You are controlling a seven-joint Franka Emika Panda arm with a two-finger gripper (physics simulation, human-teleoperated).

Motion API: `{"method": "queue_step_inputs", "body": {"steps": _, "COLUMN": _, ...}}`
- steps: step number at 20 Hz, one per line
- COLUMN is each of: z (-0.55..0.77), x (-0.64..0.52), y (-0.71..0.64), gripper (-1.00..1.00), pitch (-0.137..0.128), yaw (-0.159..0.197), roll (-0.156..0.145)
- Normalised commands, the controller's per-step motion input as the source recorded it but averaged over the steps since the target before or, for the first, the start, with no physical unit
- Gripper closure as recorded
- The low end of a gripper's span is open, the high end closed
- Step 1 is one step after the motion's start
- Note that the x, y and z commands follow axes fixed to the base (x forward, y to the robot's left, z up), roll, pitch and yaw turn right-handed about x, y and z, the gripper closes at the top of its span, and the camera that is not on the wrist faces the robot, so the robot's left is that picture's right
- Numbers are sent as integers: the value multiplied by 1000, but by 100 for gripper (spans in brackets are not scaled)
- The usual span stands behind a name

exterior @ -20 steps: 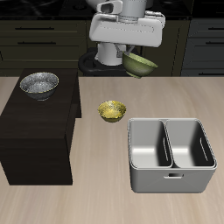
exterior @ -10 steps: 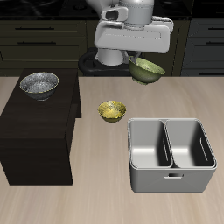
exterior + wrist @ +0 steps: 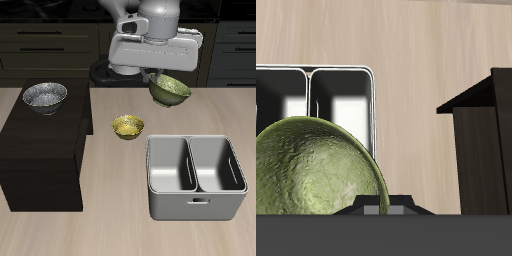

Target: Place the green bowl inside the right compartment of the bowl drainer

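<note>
The green bowl (image 3: 170,90) hangs tilted in the air, held at its rim, with my gripper (image 3: 159,79) shut on it. It is above the table, behind the bowl drainer (image 3: 196,203) and higher than it. The drainer is a grey metal tub with two deep basins side by side, both with nothing in them. The wrist view shows the mottled green bowl (image 3: 316,172) close up, with the drainer (image 3: 370,100) beyond it. My fingertips show at the bottom of that view, on either side of the bowl's rim.
A yellow bowl (image 3: 127,126) sits on the table between the drainer and a dark cabinet (image 3: 40,160). A silver metal bowl (image 3: 45,96) rests on the cabinet top. In the wrist view the cabinet (image 3: 484,140) stands beside the drainer.
My gripper has carried the green bowl lower and toward the table's front, closer to the drainer. The other bowls and the drainer have not moved.
</note>
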Motion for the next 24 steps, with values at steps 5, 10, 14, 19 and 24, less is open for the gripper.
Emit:
{"method": "queue_step_inputs", "body": {"steps": 5, "z": -63, "x": 88, "y": 6, "gripper": 100, "pitch": 14, "yaw": -10, "roll": 14}}
{"method": "queue_step_inputs", "body": {"steps": 10, "z": -177, "x": 46, "y": 112, "gripper": 100, "pitch": 36, "yaw": -13, "roll": 32}}
{"method": "queue_step_inputs", "body": {"steps": 14, "z": -190, "x": 32, "y": 123, "gripper": 100, "pitch": 25, "yaw": 10, "roll": 31}}
{"method": "queue_step_inputs", "body": {"steps": 19, "z": -149, "x": -21, "y": 127, "gripper": 100, "pitch": 26, "yaw": 4, "roll": 29}}
{"method": "queue_step_inputs", "body": {"steps": 24, "z": -160, "x": 28, "y": -20, "gripper": 100, "pitch": 14, "yaw": 13, "roll": -2}}
